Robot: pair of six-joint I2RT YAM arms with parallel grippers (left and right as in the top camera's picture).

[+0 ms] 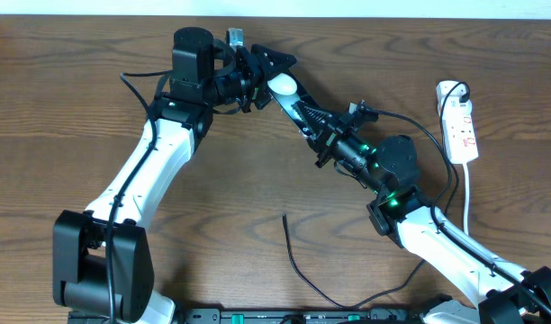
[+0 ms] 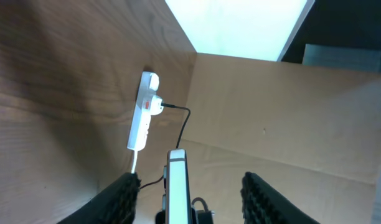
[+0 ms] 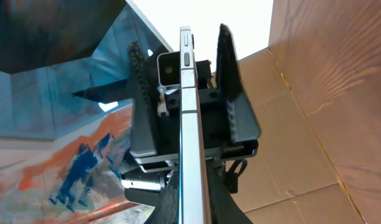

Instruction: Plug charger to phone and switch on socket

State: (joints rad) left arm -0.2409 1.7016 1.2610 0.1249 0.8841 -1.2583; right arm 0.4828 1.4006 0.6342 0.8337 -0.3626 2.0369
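Phone: lifted clear of the tabletop; it spans the gap between the two pincers; I see it edge-on in both wrist views.
Right pincer: clamped on one end of the phone; at the bottom of the right wrist view I read its fingers pressing both faces.
Left pincer: apart; its fingers stand on either side of the phone's other end, with a gap on each side.
Charger: lying on the tabletop; its free tip rests near the middle, well apart from the phone; the cable runs on toward the near edge.
Socket: flat at the far right of the tabletop, well apart from both pincers; a black plug sits at its far end; its white cord trails toward the near edge.
Switch position: I cannot tell.
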